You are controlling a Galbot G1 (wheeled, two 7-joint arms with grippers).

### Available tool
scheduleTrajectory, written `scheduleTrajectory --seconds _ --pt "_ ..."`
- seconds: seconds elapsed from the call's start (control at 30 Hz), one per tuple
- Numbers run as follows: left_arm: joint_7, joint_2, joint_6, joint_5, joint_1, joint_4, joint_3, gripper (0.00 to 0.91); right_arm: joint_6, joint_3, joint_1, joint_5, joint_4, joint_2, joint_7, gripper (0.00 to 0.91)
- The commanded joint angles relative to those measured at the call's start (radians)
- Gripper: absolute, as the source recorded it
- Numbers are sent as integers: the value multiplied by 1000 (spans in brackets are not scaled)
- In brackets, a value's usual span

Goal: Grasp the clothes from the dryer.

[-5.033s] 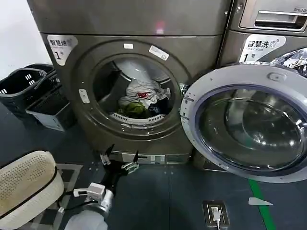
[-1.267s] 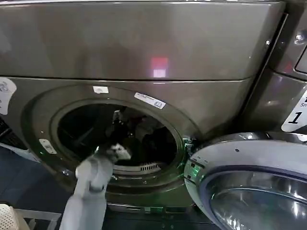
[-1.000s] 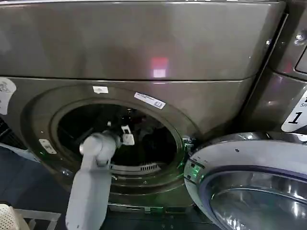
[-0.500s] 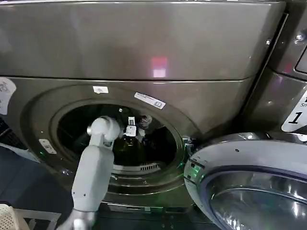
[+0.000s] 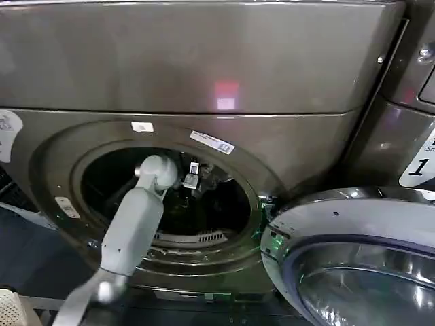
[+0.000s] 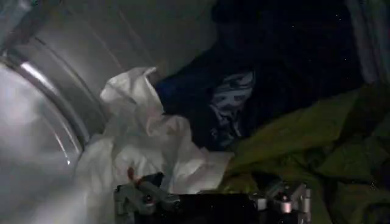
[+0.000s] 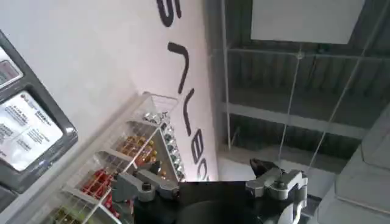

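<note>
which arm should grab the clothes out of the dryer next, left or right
Left. Its end effector is already inside the dryer, open over the clothes. The right end effector points up toward a ceiling.

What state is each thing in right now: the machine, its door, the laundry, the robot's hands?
dryer: port open.
door: swung wide open.
clothes: heaped loose inside the drum.
left hand: open, inside the drum, just above the clothes.
right hand: open, holding nothing, pointing up toward the ceiling.
</note>
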Motion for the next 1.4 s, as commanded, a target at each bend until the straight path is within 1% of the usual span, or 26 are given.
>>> scheduleTrajectory --seconds 0.03,0.23,0.57,0.6,0.63,0.67,0.7,0.77,1.2,1.27,1.4 --pt "2 23 42 -152 23 1 55 907 1 -1 -3 2 5 6 1 907" --pt "1 28 72 -234 32 22 85 907 3 -3 -4 5 4 4 1 907" --pt "0 26 82 -193 31 90 118 907 4 0 -7 17 2 -1 2 907" --pt "0 27 82 -189 34 87 118 626 5 1 -7 17 2 -1 2 907" --pt "0 28 87 -191 36 83 118 296 5 1 -7 17 2 -1 2 907" --pt "0 28 90 -193 37 80 118 159 5 1 -7 18 3 -1 2 907" --pt "-1 28 90 -195 36 80 119 102 5 1 -7 18 3 -1 2 907" --pt "-1 29 90 -195 33 84 119 57 5 2 -7 18 3 -1 2 907" --pt "-1 29 95 -218 21 91 118 34 6 1 -3 16 0 -4 2 907" --pt "-1 29 96 -220 19 93 118 0 6 0 -3 16 -1 -4 2 907" --pt "-2 30 96 -223 17 93 116 0 6 -2 -1 15 -1 -4 2 907"
